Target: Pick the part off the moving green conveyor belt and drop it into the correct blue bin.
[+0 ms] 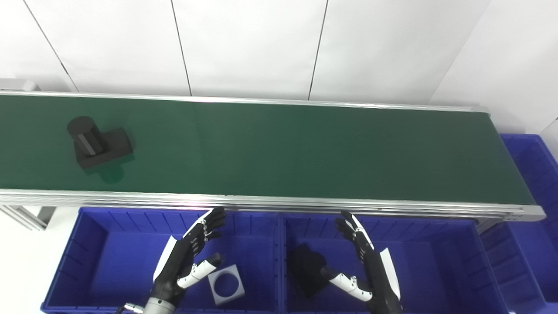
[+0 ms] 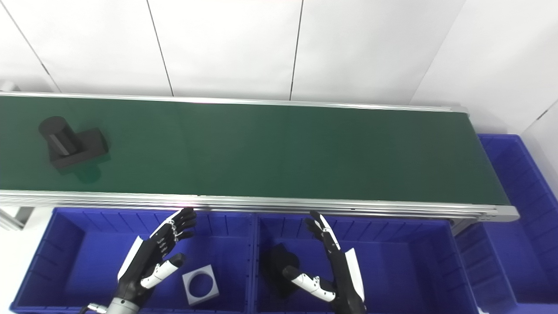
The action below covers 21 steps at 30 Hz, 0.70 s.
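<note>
The left robot hand and right robot hand, both spread and empty, hover over blue bins; their arms are cut off. At 10 o'clock, a black part lies on the green belt.

We take this for a small industrial sorting or test station, not a home. A long green conveyor belt in an aluminium frame runs before plain white wall panels, and blue plastic bins line its near side and right end.
</note>
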### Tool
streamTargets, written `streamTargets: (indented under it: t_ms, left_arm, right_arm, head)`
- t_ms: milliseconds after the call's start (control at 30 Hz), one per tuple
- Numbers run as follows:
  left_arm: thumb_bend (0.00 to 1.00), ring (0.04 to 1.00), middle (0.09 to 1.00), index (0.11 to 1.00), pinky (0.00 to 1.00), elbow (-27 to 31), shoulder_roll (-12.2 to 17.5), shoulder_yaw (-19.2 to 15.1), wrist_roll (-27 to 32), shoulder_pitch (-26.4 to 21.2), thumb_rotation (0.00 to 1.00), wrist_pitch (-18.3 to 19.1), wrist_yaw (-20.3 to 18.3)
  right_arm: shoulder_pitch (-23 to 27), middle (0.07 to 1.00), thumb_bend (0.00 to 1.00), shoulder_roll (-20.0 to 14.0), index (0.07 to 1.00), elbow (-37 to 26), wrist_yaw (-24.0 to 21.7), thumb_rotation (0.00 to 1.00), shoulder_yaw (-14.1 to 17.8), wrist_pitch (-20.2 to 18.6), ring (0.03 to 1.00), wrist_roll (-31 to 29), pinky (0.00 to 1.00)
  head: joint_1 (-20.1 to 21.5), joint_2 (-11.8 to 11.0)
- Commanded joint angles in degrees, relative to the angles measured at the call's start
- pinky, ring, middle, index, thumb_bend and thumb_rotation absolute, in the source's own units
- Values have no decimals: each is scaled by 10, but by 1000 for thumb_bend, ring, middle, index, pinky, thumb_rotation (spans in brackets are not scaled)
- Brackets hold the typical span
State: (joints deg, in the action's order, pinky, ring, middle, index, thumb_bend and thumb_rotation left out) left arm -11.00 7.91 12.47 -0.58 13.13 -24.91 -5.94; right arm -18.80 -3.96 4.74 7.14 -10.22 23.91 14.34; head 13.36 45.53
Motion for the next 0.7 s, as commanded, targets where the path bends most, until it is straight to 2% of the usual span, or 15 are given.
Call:
streamTargets:
  t_ms: [0, 667]
  left_arm:
    - [722, 861, 881, 874, 809, 14, 0, -4, 1, -6, 695, -20, -7]
    - [709, 860, 883, 873, 803, 16, 1, -5, -4, -4, 702, -20, -6]
  right_arm:
    - [3, 867, 874, 2, 926, -11, 3, 614, 1, 29, 853, -7, 864]
    - [1, 868, 891, 4, 929, -15, 1, 629, 2, 25, 864, 0, 873]
  head:
    - [-1, 0]
    - [1, 3]
